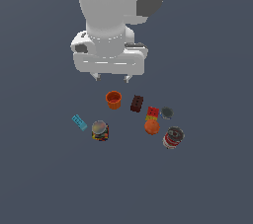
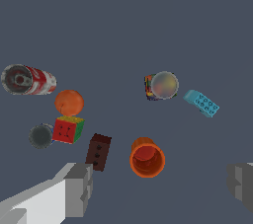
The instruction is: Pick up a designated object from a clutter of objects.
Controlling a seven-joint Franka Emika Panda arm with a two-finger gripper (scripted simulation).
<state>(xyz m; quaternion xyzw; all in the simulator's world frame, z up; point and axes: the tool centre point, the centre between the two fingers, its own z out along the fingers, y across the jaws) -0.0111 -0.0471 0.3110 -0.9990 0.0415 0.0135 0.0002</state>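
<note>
The dark grey disc can (image 1: pixel 167 113) lies flat at the exterior view's right, touching or just beside the red-yellow brick (image 1: pixel 152 113); it also shows in the wrist view (image 2: pixel 40 136). My gripper (image 1: pixel 112 77) hangs open and empty well above the clutter, over the orange cup (image 1: pixel 113 99). In the wrist view its two fingers (image 2: pixel 79 188) stand wide apart with the cup (image 2: pixel 147 158) and the dark brown brick (image 2: pixel 98 152) between them.
Around the disc are an orange ball (image 1: pixel 152 127), a red-labelled can (image 1: pixel 173 137) and the dark brown brick (image 1: pixel 137 103). A multicoloured jar (image 1: pixel 100 130) and a cyan brick (image 1: pixel 79 122) lie toward the exterior view's left.
</note>
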